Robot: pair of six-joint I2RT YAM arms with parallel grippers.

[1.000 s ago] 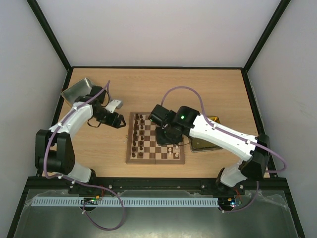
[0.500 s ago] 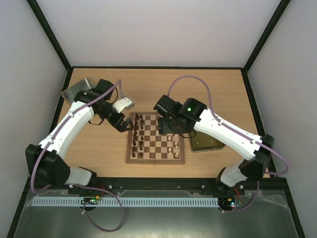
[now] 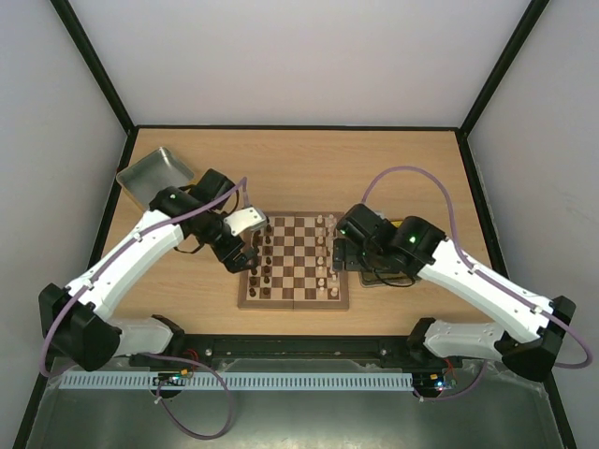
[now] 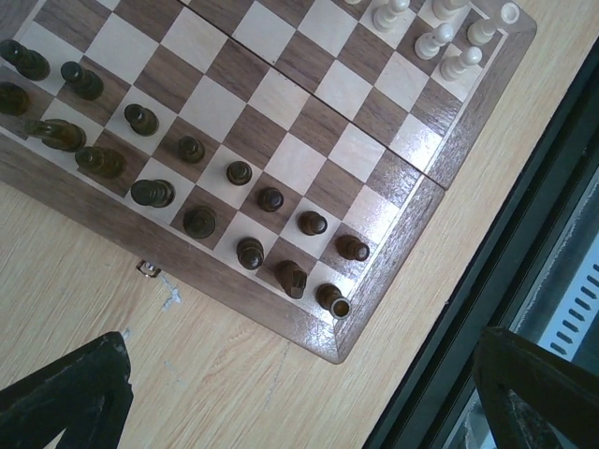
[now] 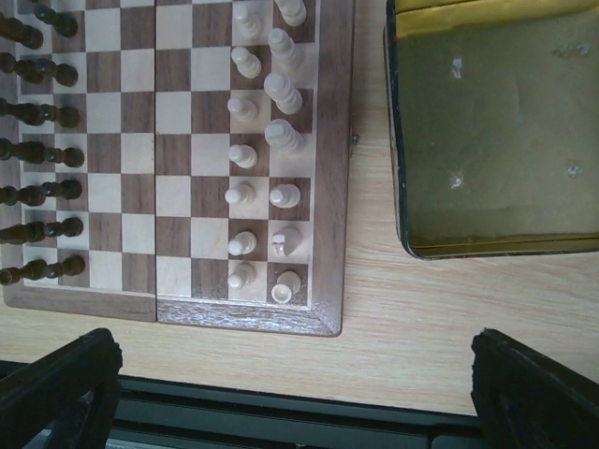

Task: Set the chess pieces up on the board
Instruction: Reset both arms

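Top view
- board (image 3: 293,262): flat on the desk (image 3: 309,168), between the two arms.
- dark pieces (image 3: 263,265): two rows along the board's left edge.
- pale pieces (image 3: 328,267): two rows along the board's right edge.
- left hand (image 3: 246,254): over the board's left border; its spread cannot be judged from here.
- right hand (image 3: 339,251): over the board's right border.
- tin (image 3: 154,173): well left of the board, at the far corner.
- tray (image 3: 375,279): just right of the board, mostly hidden under the right arm.

Left wrist view
- left hand (image 4: 299,402): fingers (image 4: 75,393) wide apart, nothing between them, above bare desk beside the board's corner.
- dark pieces (image 4: 239,173): upright on the board's two nearest rows.
- pale pieces (image 4: 440,42): at the board's opposite edge.

Right wrist view
- right hand (image 5: 299,393): fingers (image 5: 538,393) wide apart, holding nothing, near the board's front edge.
- pale pieces (image 5: 241,154): two rows by the board's right border.
- tray (image 5: 397,140): just right of the board, not touching it.
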